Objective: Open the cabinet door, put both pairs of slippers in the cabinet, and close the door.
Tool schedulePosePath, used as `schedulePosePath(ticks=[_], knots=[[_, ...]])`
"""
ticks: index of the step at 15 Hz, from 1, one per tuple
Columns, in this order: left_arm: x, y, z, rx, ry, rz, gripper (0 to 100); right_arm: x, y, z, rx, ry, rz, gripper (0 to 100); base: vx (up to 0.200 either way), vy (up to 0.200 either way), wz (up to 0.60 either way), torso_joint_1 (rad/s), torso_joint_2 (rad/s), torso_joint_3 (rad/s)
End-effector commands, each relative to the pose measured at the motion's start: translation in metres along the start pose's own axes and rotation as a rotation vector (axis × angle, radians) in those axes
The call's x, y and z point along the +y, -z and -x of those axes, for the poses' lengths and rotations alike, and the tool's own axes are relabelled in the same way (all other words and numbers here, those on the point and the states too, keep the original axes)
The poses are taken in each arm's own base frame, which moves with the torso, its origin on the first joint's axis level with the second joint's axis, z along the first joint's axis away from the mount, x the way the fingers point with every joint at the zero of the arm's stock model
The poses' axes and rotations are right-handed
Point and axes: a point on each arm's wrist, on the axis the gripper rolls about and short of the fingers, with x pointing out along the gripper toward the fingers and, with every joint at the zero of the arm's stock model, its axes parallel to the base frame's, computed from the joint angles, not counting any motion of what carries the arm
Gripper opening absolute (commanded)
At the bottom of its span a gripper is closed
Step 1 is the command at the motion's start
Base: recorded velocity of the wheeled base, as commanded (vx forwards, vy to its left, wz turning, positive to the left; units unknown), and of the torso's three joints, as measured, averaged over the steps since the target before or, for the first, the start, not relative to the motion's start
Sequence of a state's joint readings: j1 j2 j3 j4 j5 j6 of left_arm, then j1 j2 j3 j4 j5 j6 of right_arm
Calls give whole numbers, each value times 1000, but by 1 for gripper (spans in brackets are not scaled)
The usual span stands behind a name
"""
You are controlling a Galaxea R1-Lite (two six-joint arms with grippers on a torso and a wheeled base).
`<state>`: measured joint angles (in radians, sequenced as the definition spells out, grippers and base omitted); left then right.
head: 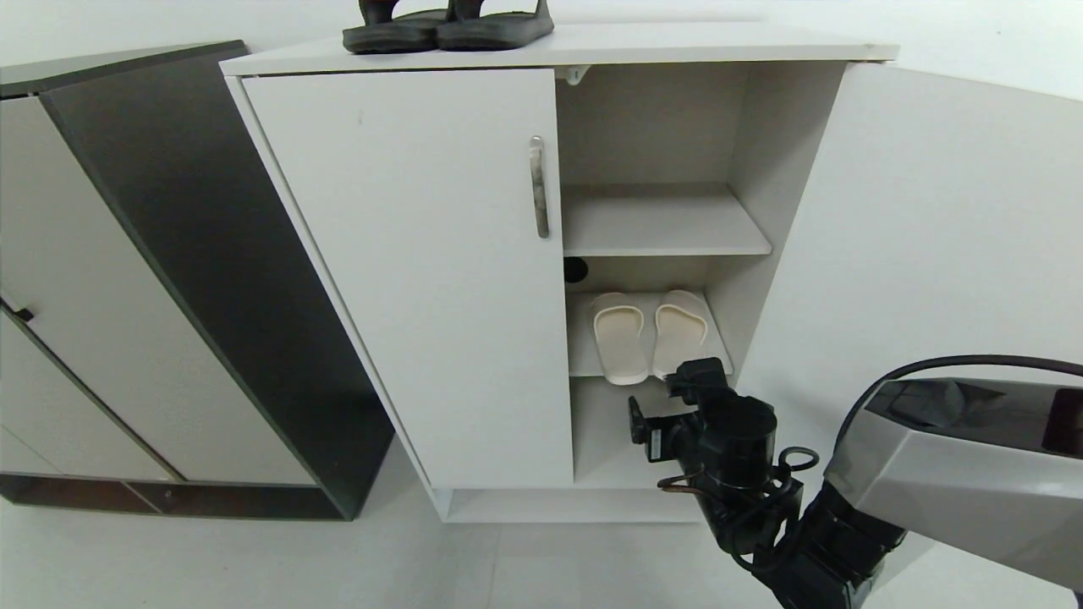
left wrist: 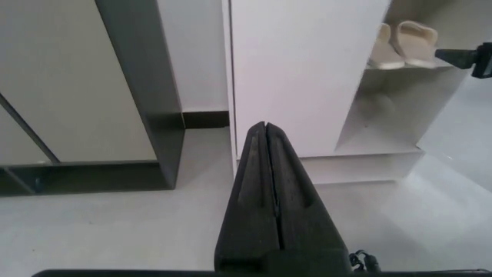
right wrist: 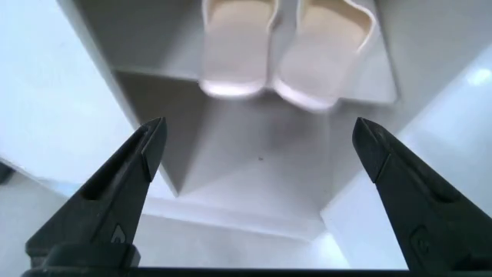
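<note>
Head view: the cabinet (head: 677, 46) has its right door (head: 931, 228) open and its left door (head: 406, 279) shut. The cream slippers (head: 649, 334) lie on the lower shelf, and the black slippers (head: 448, 30) rest on the cabinet top. The right gripper (head: 698, 376) is just below the cream pair.

Left wrist view: the left gripper (left wrist: 266, 132) has its jaws pressed together, empty, facing the shut door.

Right wrist view: the right gripper's jaws are spread wide, empty, before the shelved cream pair.

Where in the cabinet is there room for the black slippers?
The upper shelf, above the white slippers, is bare. The bottom space below them looks free too, behind the open right gripper. The white slippers' shelf is crowded.
</note>
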<state>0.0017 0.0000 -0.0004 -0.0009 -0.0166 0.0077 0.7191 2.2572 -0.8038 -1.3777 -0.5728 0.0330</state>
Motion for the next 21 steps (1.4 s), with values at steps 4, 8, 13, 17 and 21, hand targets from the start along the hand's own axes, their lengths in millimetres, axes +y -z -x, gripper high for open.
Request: schedulePosePath(ticks=[4, 8, 13, 17, 21], knots=[[0, 0, 0, 1, 0, -2, 0, -4, 3, 8, 20, 0, 14, 100, 0, 0, 0, 0, 0, 0], [0, 0, 0, 3, 0, -1, 0, -4, 3, 7, 14, -2, 16, 100, 0, 0, 0, 0, 0, 0], [0, 0, 0, 3, 0, -1, 0, -5, 5, 9, 23, -2, 35, 100, 0, 0, 0, 0, 0, 0], [0, 0, 0, 1, 0, -2, 0, -5, 7, 10, 21, -3, 38, 100, 0, 0, 0, 1, 5, 168], [0, 0, 0, 3, 0, -3, 0, -2, 5, 12, 7, -24, 43, 100, 0, 0, 0, 4, 7, 205]])
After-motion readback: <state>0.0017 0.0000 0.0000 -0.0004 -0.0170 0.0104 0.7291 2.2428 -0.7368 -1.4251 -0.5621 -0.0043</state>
